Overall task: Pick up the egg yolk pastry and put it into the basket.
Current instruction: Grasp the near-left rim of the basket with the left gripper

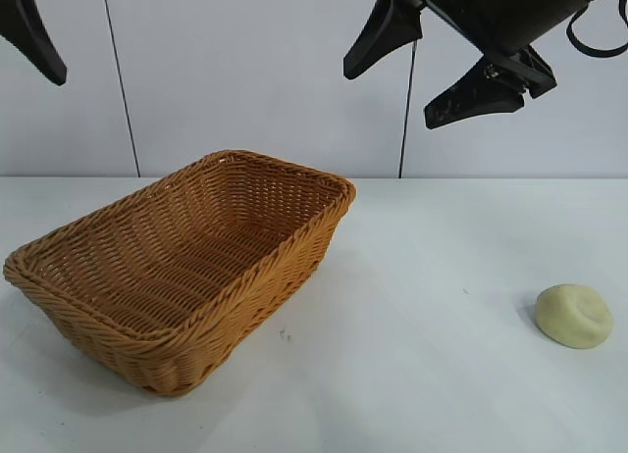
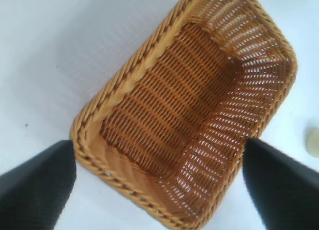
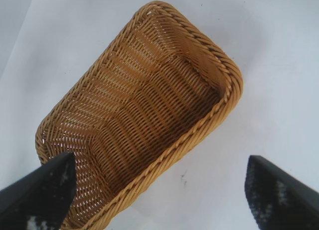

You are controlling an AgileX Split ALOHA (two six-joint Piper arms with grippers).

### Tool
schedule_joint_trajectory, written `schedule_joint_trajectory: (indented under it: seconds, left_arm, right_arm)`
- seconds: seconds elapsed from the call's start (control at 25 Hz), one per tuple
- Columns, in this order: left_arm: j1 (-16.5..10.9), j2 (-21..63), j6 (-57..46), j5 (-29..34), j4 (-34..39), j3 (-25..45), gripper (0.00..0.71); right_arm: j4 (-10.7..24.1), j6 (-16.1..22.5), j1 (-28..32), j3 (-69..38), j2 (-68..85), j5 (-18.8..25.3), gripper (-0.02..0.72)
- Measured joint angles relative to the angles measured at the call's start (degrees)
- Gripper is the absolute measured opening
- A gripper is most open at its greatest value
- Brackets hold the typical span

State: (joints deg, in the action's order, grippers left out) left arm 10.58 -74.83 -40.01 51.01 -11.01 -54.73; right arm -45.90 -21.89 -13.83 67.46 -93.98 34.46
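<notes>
The egg yolk pastry [image 1: 574,316], a small pale yellow dome, lies on the white table at the right, well apart from the basket [image 1: 294,239]. The orange-brown wicker basket stands at the left with nothing in it. My right gripper [image 1: 388,100] hangs high above the table between basket and pastry, open and holding nothing. In the right wrist view it [image 3: 159,159] looks down on the basket's rim [image 3: 219,60]. My left gripper [image 2: 158,144] is open above the basket [image 2: 134,73], with a sliver of the pastry [image 2: 313,143] at the picture's edge. Only one left finger [image 1: 39,41] shows in the exterior view.
The white table [image 1: 412,375] stretches bare between basket and pastry. A small dark mark [image 3: 183,177] sits on it beside the basket's long side. A pale panelled wall [image 1: 245,71] closes the back.
</notes>
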Motion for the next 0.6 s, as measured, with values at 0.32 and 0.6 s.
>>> schedule_joint_trajectory:
  seconds: [0.32,0.6]
  left_arm:
    - [5.0,-2.0,-14.3,-6.8,0.6,4.1,0.696]
    - [5.1,-12.0,-16.8,-12.5,-0.1,4.1,0.696]
  right_arm:
    - [0.0,0.0,0.0,0.0,0.0,0.0,0.632]
    - [0.0,0.0,0.0,0.0,0.0,0.0,0.632]
